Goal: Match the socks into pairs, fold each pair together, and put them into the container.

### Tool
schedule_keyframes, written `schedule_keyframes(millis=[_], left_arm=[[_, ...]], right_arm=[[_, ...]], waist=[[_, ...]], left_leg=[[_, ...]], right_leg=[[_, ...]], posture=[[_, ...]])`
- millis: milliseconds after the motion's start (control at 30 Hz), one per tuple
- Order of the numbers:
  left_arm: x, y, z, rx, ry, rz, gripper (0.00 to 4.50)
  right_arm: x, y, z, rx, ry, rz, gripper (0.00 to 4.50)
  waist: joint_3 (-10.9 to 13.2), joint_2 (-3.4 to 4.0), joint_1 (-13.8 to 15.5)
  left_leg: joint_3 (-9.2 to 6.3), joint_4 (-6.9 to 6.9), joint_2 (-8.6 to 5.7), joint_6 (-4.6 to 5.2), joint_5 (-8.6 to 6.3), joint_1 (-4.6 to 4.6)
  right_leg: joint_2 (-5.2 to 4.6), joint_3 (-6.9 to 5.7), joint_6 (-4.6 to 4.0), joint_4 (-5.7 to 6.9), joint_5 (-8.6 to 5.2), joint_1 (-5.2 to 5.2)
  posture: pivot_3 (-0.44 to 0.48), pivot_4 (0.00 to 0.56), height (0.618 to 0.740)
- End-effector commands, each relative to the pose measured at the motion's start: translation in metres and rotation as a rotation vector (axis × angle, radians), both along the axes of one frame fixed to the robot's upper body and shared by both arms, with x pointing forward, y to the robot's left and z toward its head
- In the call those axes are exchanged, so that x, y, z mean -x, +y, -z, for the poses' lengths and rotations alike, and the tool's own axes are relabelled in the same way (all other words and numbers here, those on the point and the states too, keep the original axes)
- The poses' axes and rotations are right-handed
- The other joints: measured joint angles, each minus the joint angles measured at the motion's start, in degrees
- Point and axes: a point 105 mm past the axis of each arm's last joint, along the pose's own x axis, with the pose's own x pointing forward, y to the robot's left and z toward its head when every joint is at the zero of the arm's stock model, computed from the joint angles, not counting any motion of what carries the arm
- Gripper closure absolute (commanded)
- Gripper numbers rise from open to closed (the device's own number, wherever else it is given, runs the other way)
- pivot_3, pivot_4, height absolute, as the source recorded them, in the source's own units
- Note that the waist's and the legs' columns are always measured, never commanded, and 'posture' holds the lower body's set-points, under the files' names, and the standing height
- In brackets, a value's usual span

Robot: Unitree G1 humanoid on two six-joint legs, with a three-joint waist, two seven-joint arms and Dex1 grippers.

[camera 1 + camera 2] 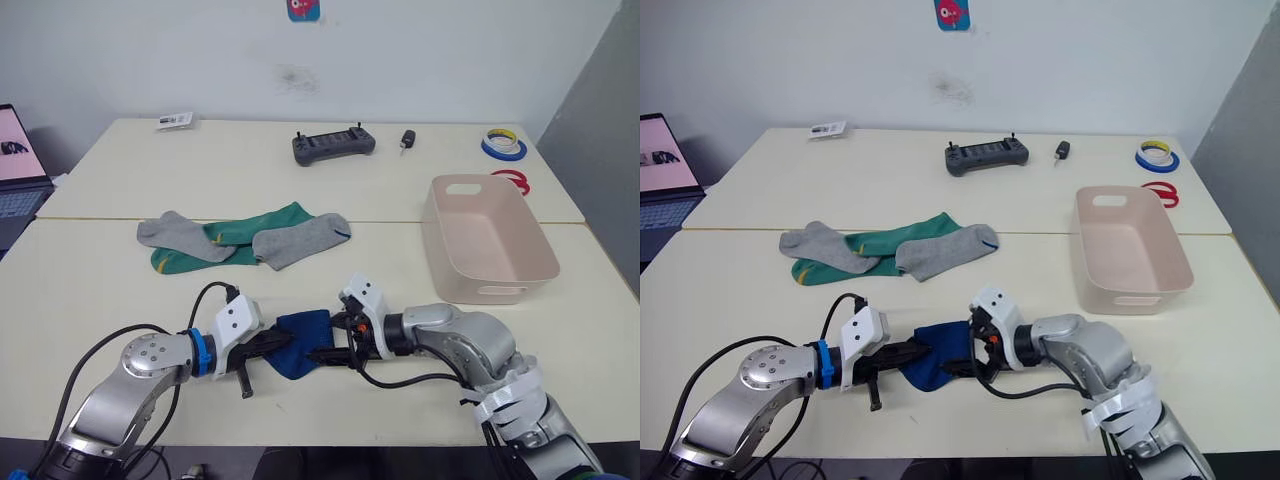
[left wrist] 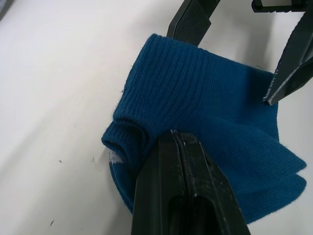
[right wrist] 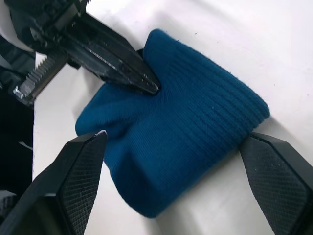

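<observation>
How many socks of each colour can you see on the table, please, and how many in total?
Grey socks: 2
Green socks: at least 1; overlapping layers hide whether there are two
Dark blue socks: one folded bundle, pinched by the left gripper, number of socks unclear
Total: at least 4

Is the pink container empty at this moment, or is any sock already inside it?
Empty. The container shows only its bare pale floor. The blue socks lie on the table between both grippers; the grey socks and green socks lie beyond.
</observation>
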Motion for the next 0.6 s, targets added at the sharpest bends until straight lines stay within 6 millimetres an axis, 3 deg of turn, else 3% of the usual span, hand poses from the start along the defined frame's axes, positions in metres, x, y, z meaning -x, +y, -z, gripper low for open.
schedule_keyframes(millis=[33,367,533,600], left_arm=[[0.006,0.001,0.011,-0.013,0.045,-0.006,4.50],[0.005,0.003,0.005,0.026,0.029,-0.036,4.50],[0.000,0.007,-0.035,0.200,-0.012,-0.096,4.50],[0.000,0.008,-0.052,0.223,-0.021,-0.077,4.11]], right_arm=[[0.005,0.009,0.000,-0.023,0.046,-0.021,0.93],[0.003,0.013,-0.005,-0.055,0.060,-0.013,4.46],[-0.005,0.000,-0.026,-0.061,-0.115,-0.009,4.49],[-0.010,-0.008,-0.037,-0.060,-0.229,0.006,4.49]], waist=[[0.00,0.00,-0.09],[0.00,0.01,-0.12],[0.05,-0.03,-0.11],[0.06,-0.04,0.10]], left_leg=[[0.00,0.00,0.00,0.00,0.00,0.00],[0.02,0.00,-0.01,0.00,0.00,-0.04],[-0.02,0.02,-0.01,0.00,0.00,-0.10],[-0.05,0.05,-0.02,0.00,0.00,-0.16]], right_leg=[[0.00,0.00,0.00,0.01,0.00,0.00],[-0.02,0.01,0.00,-0.01,0.00,-0.03],[-0.02,-0.02,0.00,0.00,0.00,-0.07],[-0.03,-0.04,0.00,0.00,0.00,-0.10]], posture=[[0.000,0.150,0.740],[0.000,0.150,0.740],[0.000,0.150,0.740],[0.000,0.150,0.740]])
